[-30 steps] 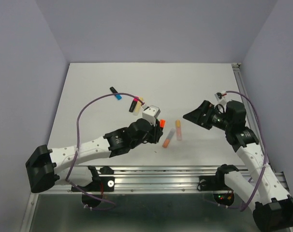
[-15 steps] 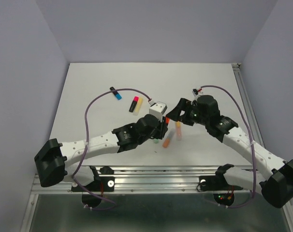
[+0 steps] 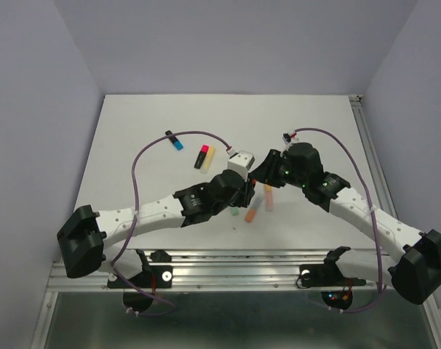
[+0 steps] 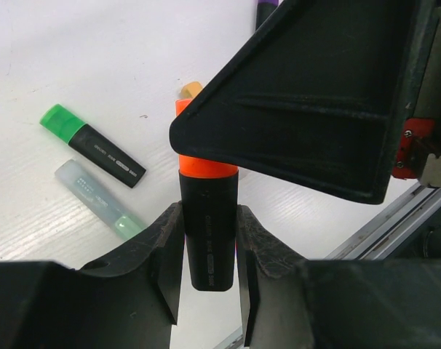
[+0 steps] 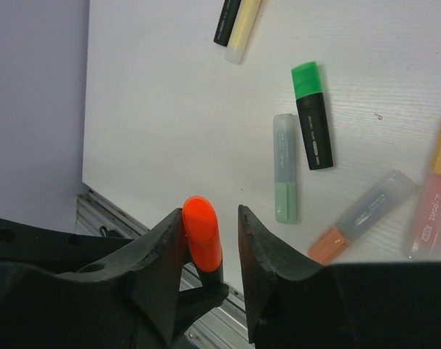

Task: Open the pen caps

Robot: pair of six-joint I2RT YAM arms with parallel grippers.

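- The left end effector (image 4: 208,251) is clamped on the black body (image 4: 208,243) of a highlighter. It holds the pen upright above the middle of the table (image 3: 133,123), toward the near edge.
- The pen's orange cap (image 5: 202,231) points up, between the fingers of the right end effector (image 5: 212,227).
- Those fingers stand apart, one on each side of the cap. The right wrist view shows a gap on one side – they have not closed on it.
- Step in hand, as I judge it: uncapping this first pen, with the grasp on the cap about to be made.
- The next move calls for the right fingers to close on the cap alone, clear of the black body. The two arms then pull apart along the pen's length while the left keeps its hold.
- Count: two arms, one pen held, and seven pens lying plainly on the table.
- Below the end effectors, by the near edge, lie four of them:
  - a green-capped pen (image 5: 313,116)
  - a mint pen (image 5: 284,178)
  - a pastel orange pen (image 5: 359,218)
  - a pastel pink pen (image 5: 433,196)
- Further off, toward the left edge, are three more: a pink-capped pen (image 3: 201,156) beside a pale yellow pen (image 3: 209,155), and a blue-capped pen (image 3: 175,140).
- A sliver of purple at the top of the left wrist view may be an eighth – I cannot tell.
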